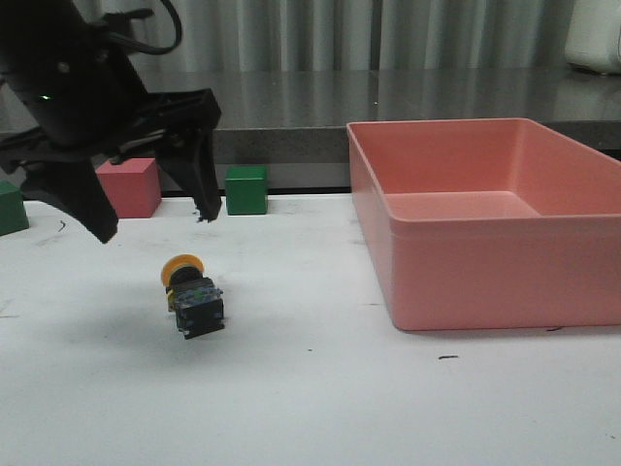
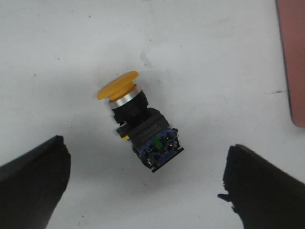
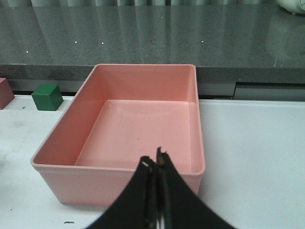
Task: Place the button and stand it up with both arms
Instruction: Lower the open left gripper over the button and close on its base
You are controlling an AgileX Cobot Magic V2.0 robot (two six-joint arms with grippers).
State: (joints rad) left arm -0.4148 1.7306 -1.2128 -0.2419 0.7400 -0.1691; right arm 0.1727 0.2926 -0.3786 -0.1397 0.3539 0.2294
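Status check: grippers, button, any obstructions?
Left gripper open, hovering above button. Right gripper shut, empty, near pink bin. Button on its side on table. Nothing blocking.

Dim, soft overhead light; faint shadows, slight grain

— What colours mark the small push-button [image 1: 191, 294]?
— A yellow mushroom cap, a black cylindrical body, a grey-blue base.
— And around it?
— A white tabletop [image 1: 310, 408], a salmon-pink plastic bin [image 1: 490, 218], a red cube [image 1: 130, 186], a green cube [image 1: 246, 189], black gripper fingers [image 1: 203, 170].
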